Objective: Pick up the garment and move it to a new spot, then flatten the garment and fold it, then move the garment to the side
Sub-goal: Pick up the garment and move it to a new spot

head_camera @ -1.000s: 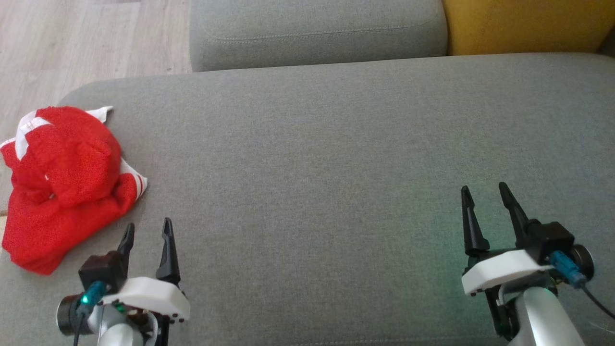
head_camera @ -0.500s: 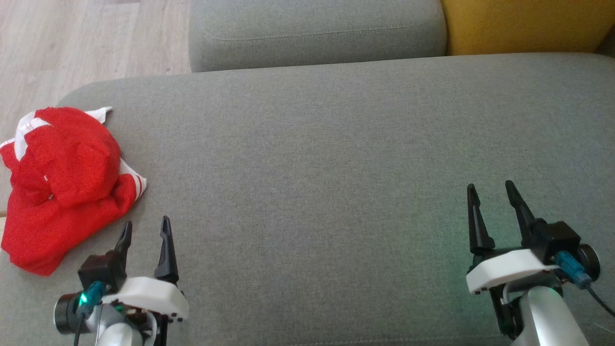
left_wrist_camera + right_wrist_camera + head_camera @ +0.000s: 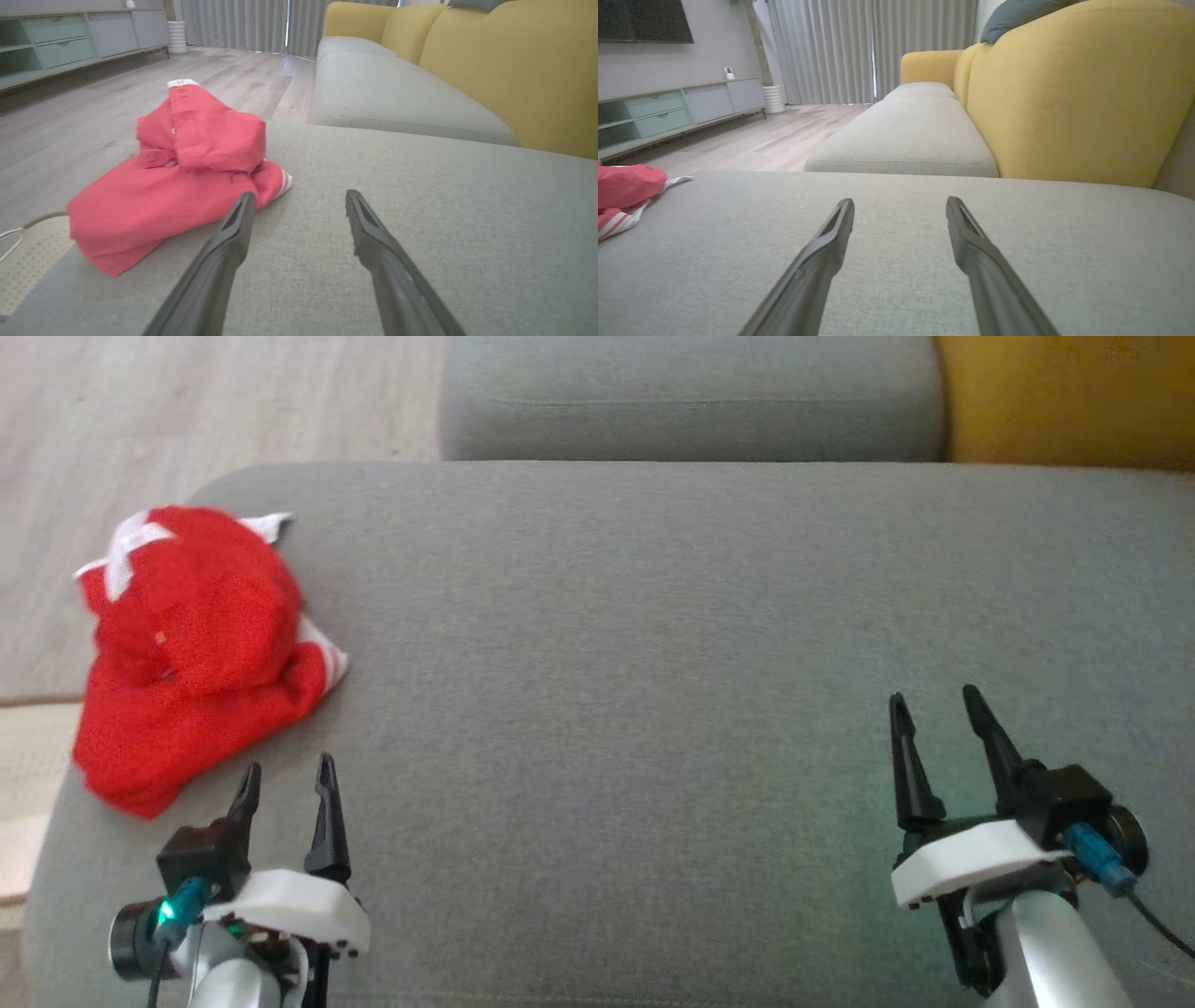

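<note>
A: Any writing to log? Labels, brands, numbers?

B: None that can be read. Red garment (image 3: 191, 644): white bands on the fabric, plain, no letters I can make out.

A: The sofa cushion under it?

B: Grey sofa cushion (image 3: 653, 616): plain weave, no readable tag or mark.
</note>
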